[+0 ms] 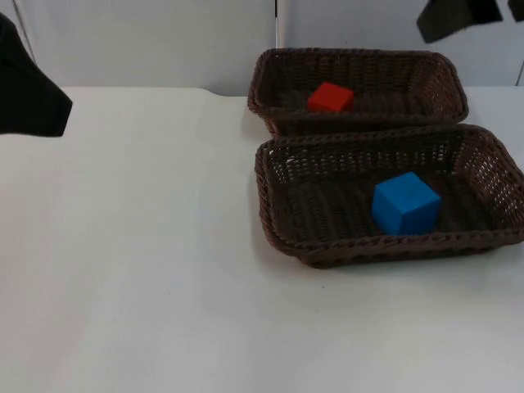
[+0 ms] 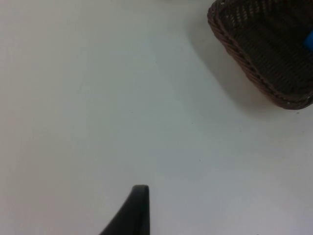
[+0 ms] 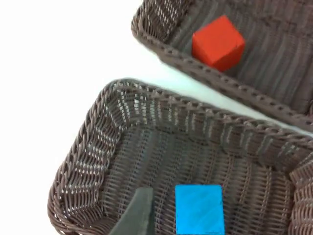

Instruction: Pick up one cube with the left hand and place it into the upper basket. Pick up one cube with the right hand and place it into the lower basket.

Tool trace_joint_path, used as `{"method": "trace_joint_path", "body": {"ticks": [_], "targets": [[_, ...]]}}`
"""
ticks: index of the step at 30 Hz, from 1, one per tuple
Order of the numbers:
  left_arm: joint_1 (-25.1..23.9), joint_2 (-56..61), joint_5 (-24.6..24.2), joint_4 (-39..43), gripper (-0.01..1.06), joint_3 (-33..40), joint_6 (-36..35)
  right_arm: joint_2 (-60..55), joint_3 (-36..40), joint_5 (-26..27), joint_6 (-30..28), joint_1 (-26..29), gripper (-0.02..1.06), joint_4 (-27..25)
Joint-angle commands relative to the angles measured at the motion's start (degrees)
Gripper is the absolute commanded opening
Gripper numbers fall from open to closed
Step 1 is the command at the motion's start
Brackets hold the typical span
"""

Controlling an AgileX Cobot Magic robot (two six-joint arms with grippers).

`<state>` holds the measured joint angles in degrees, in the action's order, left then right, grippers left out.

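Two brown wicker baskets stand side by side at the table's right. The upper basket (image 1: pixel 266 78) holds a red cube (image 1: pixel 330 97), also seen in the right wrist view as the red cube (image 3: pixel 217 43). A blue cube (image 1: pixel 405 202) rests on the floor of the lower basket (image 1: pixel 274 205). My right gripper (image 3: pixel 137 218) hangs high at the top view's upper right edge, apart from the blue cube (image 3: pixel 199 209). My left gripper (image 2: pixel 136 213) hovers over bare table left of the lower basket (image 2: pixel 254 58). Both arms are raised, the left arm (image 1: pixel 29 94) and the right arm (image 1: pixel 458 18).
White table top (image 1: pixel 131 246) stretches wide to the left and in front of the baskets. The grey partition wall (image 1: pixel 147 41) closes the far side, right behind the upper basket.
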<state>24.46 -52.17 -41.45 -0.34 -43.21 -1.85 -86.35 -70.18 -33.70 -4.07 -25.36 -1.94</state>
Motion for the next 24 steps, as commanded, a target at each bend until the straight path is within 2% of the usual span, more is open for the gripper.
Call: {"method": "trace_joint_path", "body": {"ticks": [1,5,10,14,24], "targets": [[0.1,0.4,-0.2,-0.3,1.05,0.1,0.2,2.4,0.0,-1.2,-0.1,0.1,0.9,0.2],[0.1,3.5,-0.3,-0.6,1.05,0.1,0.9,5.3,0.6,-2.5,-0.1,0.1,0.9,0.2],[0.1,10.9,-0.8,-0.6,1.05,0.1,3.1,12.5,7.0,0.3,-0.5,0.1,0.9,0.3],[0.1,17.1,-2.0,-0.6,1.05,0.1,3.1,17.8,11.1,0.5,-0.5,0.1,0.9,0.3],[0.1,28.9,-7.7,-0.3,1.05,1.3,3.1,33.9,20.5,0.2,-0.6,0.1,0.9,0.3]]}}
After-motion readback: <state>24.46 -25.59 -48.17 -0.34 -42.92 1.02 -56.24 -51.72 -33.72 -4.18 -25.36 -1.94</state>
